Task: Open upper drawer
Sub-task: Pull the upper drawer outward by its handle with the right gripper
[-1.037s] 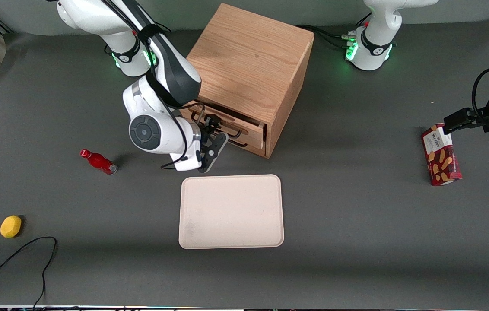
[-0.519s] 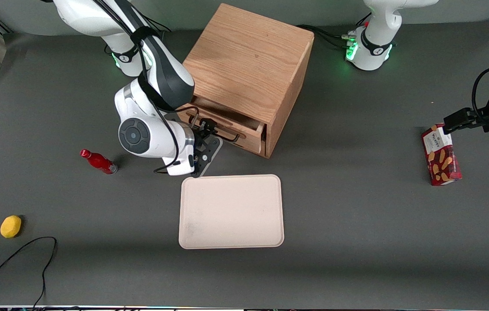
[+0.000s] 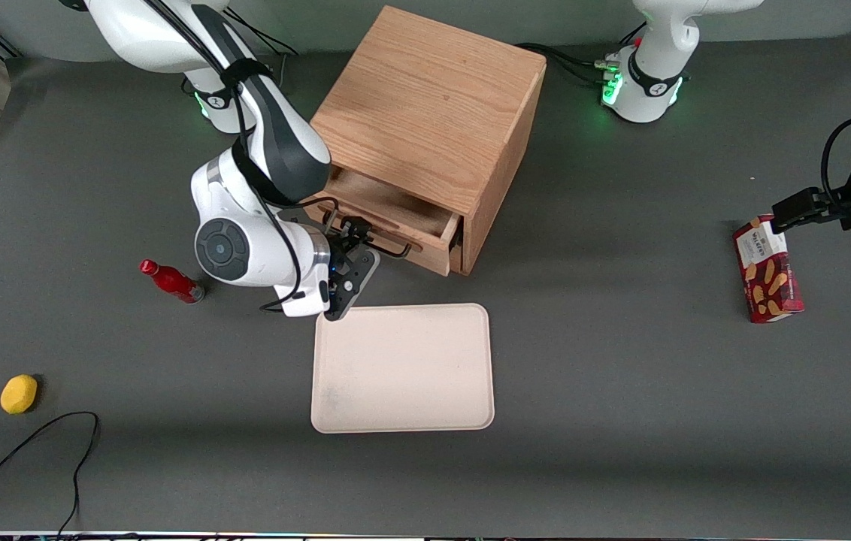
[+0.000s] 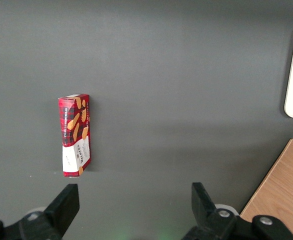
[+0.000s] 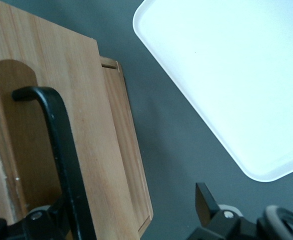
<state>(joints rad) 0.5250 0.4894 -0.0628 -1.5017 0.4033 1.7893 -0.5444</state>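
The upper drawer [image 3: 395, 214], shallow light oak with visible grain, is sticking partly out of the boxy oak cabinet [image 3: 433, 105], showing a bare wooden inside. The claw [image 3: 354, 242] is sitting at the drawer's thin black wire handle [image 5: 61, 150], wide open. A smooth cream tray [image 3: 403, 368] with rounded corners is lying empty on the grey worktop [image 3: 621, 376], nearer the front camera.

Robotics lab, two bench-mounted white arms [image 3: 260, 150], grey mat-covered table [image 3: 621, 391]
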